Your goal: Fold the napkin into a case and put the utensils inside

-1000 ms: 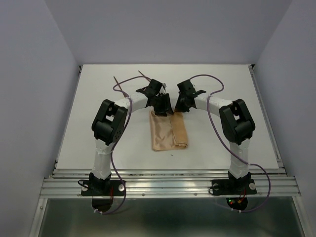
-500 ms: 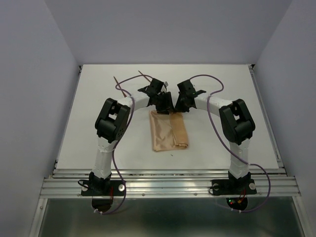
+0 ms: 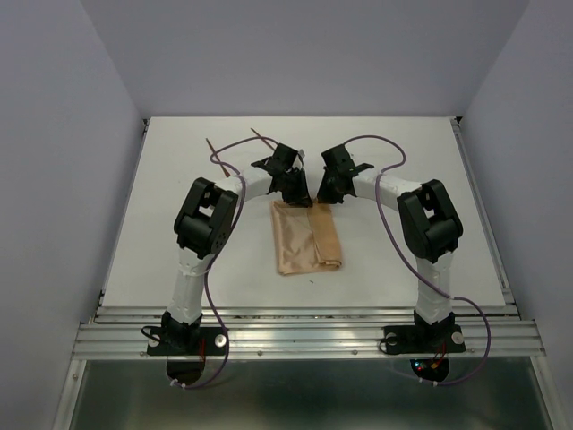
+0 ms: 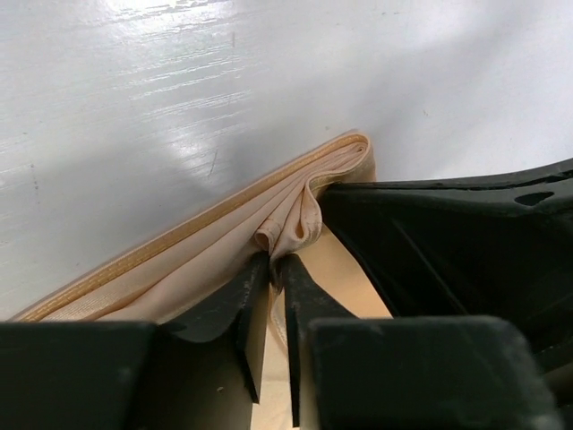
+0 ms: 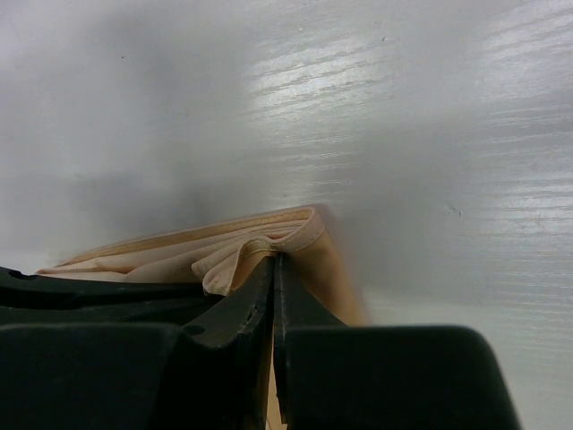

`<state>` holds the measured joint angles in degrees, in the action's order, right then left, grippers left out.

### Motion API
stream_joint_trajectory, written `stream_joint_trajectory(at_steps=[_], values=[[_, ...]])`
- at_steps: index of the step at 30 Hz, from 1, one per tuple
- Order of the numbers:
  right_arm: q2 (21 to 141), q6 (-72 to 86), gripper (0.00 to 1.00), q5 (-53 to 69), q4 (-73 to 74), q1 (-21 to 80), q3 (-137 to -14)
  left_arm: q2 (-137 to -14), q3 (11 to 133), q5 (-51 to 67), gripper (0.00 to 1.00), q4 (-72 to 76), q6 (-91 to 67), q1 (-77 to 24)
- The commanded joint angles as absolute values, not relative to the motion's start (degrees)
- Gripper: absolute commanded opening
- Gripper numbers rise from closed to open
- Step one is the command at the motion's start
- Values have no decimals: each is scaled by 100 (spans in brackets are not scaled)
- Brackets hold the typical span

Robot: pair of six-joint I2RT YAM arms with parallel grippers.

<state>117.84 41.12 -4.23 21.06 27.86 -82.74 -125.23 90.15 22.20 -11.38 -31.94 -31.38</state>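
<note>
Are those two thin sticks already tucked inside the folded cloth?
No, both utensils lie on the bare table, beyond the napkin.

The left tool is now nearly closed, whereas a second ago its jaws stand wide apart. Its two fingertips pinch a small raised fold at the far edge of the napkin, and the cloth bunches up just above them. From above, the black head of that tool looks narrower than before and sits a little farther right, closer over the napkin's far edge. The left arm moves with it: its dark elbow block now lies slightly to the right of its earlier place and a little farther from the base. The purple cable looping off that arm is shifted slightly to the right as well.
</note>
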Motion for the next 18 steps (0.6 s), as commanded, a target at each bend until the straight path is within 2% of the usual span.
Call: stream_joint_trajectory(at_steps=[1, 3, 7, 12, 18], values=[[11733, 4017, 6, -378, 2461, 2944, -8200, -12621, 9237, 2180, 20, -1178, -3120, -3173], [11733, 3999, 6, -378, 2470, 2944, -8209, -12621, 9229, 2188, 16, -1178, -3120, -3173], [11742, 3920, 6, -378, 2496, 2944, -8226, -12577, 9237, 2241, 0, -1160, -3129, -3164], [11349, 3797, 11, -457, 2584, 2944, -8201, -12463, 9185, 2399, 0, -1108, -3173, -3120], [10364, 3639, 30, -721, 2549, 2944, -7551, -12322, 9062, 2645, 0, -1046, -3173, -2989]])
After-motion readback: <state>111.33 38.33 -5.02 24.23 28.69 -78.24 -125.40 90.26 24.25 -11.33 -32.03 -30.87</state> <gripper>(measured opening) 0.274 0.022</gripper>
